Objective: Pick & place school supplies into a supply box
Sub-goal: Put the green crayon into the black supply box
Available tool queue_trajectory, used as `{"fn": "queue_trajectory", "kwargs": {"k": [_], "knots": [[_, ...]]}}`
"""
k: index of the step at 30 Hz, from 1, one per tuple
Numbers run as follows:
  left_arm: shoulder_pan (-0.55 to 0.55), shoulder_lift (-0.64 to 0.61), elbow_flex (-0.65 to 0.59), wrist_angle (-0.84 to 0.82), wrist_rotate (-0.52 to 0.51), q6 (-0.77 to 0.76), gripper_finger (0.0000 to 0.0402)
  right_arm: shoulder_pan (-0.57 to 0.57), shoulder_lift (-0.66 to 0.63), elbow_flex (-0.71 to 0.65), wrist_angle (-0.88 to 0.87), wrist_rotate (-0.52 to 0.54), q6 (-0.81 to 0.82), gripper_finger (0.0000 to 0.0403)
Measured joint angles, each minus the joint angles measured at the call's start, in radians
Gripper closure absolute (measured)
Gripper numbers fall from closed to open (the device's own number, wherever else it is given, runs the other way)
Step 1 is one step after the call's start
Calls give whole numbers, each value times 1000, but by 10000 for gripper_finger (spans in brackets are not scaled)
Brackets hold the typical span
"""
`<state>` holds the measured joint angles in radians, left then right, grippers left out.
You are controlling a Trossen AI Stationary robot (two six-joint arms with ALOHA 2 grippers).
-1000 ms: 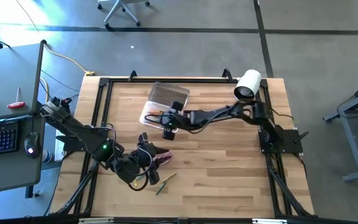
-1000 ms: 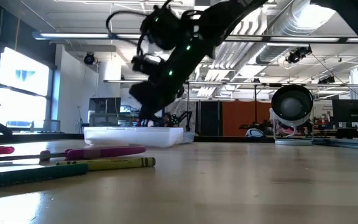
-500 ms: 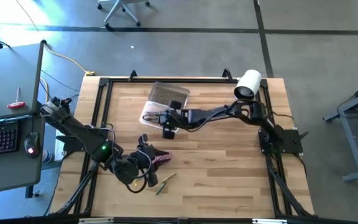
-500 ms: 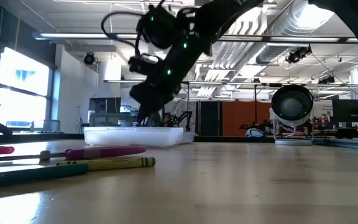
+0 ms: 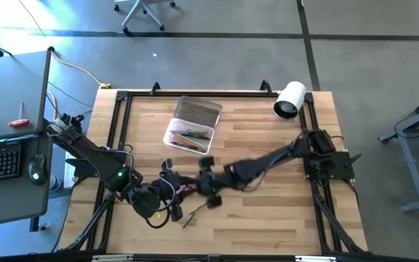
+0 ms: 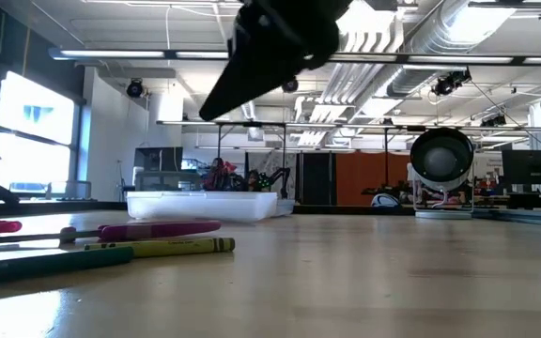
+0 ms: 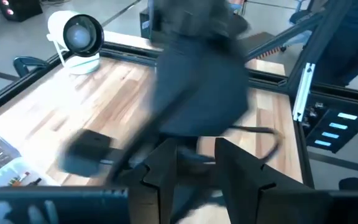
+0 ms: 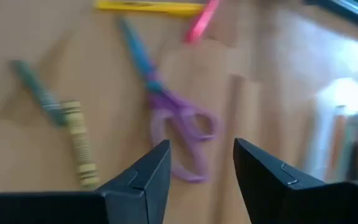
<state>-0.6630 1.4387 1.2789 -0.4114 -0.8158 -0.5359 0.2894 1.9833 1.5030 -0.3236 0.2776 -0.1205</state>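
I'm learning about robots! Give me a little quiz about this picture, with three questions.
1. True or false: the box has its lid shut.
2. What lies on the table just ahead of the right tool? A) scissors B) a white roll C) a keyboard
3. What colour are the scissors' handles?

Key: 1) False, the lid is open. 2) A. 3) Purple.
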Motion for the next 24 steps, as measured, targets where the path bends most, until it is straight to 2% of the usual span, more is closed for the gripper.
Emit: {"fn": "queue_trajectory", "kwargs": {"k": [4,8,11,13,18,24], "knots": [[-17,1,0,0,2,0,257,83,-7,-109,148,-28,42,255],[-25,1,0,2,-26,0,257,138,-7,-284,504,-157,16,256],[-30,1,0,9,-53,0,257,145,-7,-402,757,-172,43,253],[-31,1,0,15,-55,0,257,129,-7,-451,868,-187,57,249],[-31,0,0,21,-66,9,257,80,34,-453,918,-205,58,241],[-31,1,0,26,-67,12,257,36,119,-402,870,-316,93,243]]}}
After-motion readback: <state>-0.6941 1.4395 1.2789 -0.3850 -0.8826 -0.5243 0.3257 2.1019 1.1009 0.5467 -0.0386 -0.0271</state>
